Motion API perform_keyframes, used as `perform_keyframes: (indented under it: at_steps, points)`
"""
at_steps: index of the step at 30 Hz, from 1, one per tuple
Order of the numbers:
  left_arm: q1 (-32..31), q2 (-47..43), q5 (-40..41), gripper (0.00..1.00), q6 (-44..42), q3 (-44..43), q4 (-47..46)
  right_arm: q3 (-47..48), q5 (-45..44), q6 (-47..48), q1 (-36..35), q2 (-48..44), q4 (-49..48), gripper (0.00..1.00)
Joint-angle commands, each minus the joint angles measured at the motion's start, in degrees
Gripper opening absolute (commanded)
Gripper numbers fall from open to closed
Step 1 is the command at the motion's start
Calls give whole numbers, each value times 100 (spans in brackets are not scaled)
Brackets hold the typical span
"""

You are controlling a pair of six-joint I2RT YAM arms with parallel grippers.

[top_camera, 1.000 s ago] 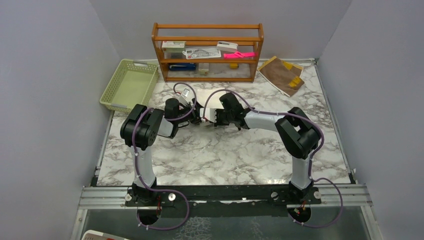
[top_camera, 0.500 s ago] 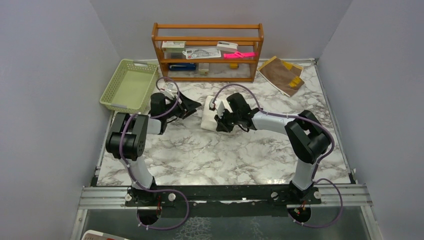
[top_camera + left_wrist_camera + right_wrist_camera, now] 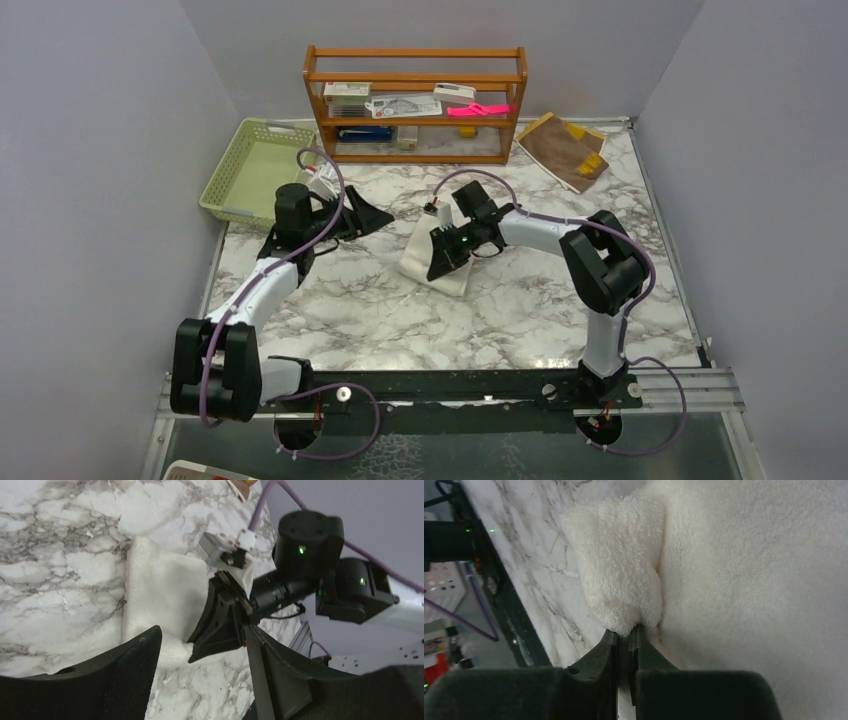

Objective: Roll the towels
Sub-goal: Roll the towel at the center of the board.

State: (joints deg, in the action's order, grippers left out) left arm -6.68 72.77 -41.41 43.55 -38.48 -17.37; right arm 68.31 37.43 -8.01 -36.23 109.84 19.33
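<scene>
The cream-white towel (image 3: 432, 268) lies in the middle of the marble table, spread toward the near side; it also shows in the left wrist view (image 3: 165, 587). My right gripper (image 3: 447, 252) sits on it, shut on a pinched fold of the cream towel (image 3: 619, 580) near its edge; the gripper (image 3: 626, 631) has its jaws pressed together. My left gripper (image 3: 358, 214) is open and empty, left of the towel and apart from it; between its fingers (image 3: 200, 632) I see the towel and the right gripper (image 3: 220, 625). The brown towel with yellow trim (image 3: 560, 148) lies at the back right.
A wooden shelf (image 3: 415, 100) with small items stands at the back centre. A green basket (image 3: 258, 170) sits at the back left, close behind the left arm. Grey walls close in both sides.
The left arm has swung left and away from the cream towel, jaws open. The right gripper has dragged the towel toward the near side, and it now lies askew.
</scene>
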Motion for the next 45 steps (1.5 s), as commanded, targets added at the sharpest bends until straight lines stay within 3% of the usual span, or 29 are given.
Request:
perform_keyframes:
  at_steps: [1, 7, 13, 27, 37, 45]
  points:
    - [-280, -367, 24, 66, -628, 196, 962, 227, 1576, -530, 196, 401, 393, 1]
    - [-1138, -237, 604, 66, -556, 271, 796, 202, 2529, -775, 490, 796, 324, 1]
    - [-1559, 278, 672, 66, -176, 430, 97, -7, 3094, -1473, 853, 1366, -147, 1]
    - [-1714, 1870, 408, 65, 423, 214, -1417, 128, 2324, -1566, 1061, 1783, 158, 1]
    - [-1728, 2043, 314, 64, 715, 393, -1763, 276, 1615, -1458, 1066, 1865, 450, 1]
    - [-1734, 1315, -66, 65, 1090, 363, -1813, 283, 1442, -1408, 1065, 1891, 506, 1]
